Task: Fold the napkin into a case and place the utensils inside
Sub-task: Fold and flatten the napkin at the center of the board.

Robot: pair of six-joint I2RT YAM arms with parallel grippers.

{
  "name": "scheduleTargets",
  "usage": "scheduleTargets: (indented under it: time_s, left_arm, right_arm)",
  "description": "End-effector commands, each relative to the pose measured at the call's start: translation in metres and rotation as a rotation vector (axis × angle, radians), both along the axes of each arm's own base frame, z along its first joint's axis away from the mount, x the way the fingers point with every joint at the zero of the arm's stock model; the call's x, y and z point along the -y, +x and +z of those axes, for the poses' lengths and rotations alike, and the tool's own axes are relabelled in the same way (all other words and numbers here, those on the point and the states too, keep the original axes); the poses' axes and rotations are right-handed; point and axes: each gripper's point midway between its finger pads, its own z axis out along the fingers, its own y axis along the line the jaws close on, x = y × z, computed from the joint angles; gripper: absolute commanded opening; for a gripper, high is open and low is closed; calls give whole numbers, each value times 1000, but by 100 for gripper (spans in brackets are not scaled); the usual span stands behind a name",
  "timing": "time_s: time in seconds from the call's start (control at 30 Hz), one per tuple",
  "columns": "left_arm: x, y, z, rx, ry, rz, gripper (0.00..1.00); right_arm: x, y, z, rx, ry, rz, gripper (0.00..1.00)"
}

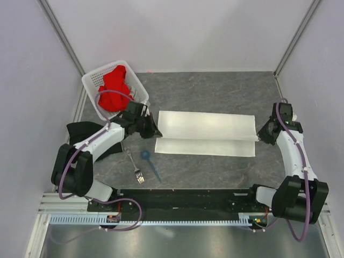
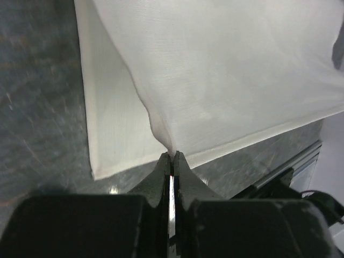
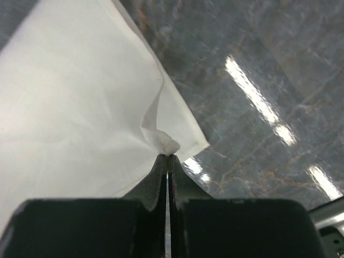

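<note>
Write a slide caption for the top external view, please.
Left tool and right tool pinch opposite ends of the napkin; fork and blue spoon lie nearby.

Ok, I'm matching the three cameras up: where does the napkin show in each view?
Top external: napkin mid-table, spanning from left gripper to right gripper.
Left wrist: napkin fills the top, pinched at bottom centre.
Right wrist: napkin upper left, pinched at bottom centre.
Shared landmark: the grey marbled table.
</note>
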Motion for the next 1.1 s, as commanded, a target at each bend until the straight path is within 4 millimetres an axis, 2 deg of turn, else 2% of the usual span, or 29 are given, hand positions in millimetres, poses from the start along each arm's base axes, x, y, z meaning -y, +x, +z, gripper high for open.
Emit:
scheduleTargets:
  time_s: [0.0,0.17,0.33,0.43,0.57,0.67,0.8,0.83,0.9,0.93,0.97,1.0,1.07]
  left_arm:
    - [5,-37,-8,-51,-10,-15,2]
    - [-10,-54,-47,-119,82,29,2]
    - [-18,-50,-74,-174,161,53,2]
    - [-20,-45,-81,-177,189,62,2]
    - [-20,-39,-78,-152,195,62,2]
    - [-15,-35,-59,-113,150,73,2]
    - [-12,-6,5,74,94,121,2]
    - [-9,9,28,138,82,136,2]
    - [-14,31,52,231,105,176,2]
    - [-11,49,71,283,98,189,2]
    - [-12,62,82,339,105,192,2]
    - [-14,74,90,368,108,203,2]
    - [-10,105,105,430,107,208,2]
  right_arm:
    - [12,-32,-26,-102,-40,-101,0]
    - [12,-44,-58,-176,-31,-130,0]
    - [12,-45,-86,-210,-27,-135,0]
    - [10,-42,-98,-223,-15,-110,0]
    - [8,-37,-97,-212,-5,-76,0]
    - [7,-23,-70,-131,-15,-39,0]
    - [7,17,0,114,-31,10,0]
    - [5,31,20,186,-22,25,0]
    - [2,55,42,278,-4,46,0]
    - [0,71,63,336,10,65,0]
    - [-5,82,71,364,38,92,0]
    - [-5,106,85,411,46,113,0]
    - [-6,129,98,444,61,138,0]
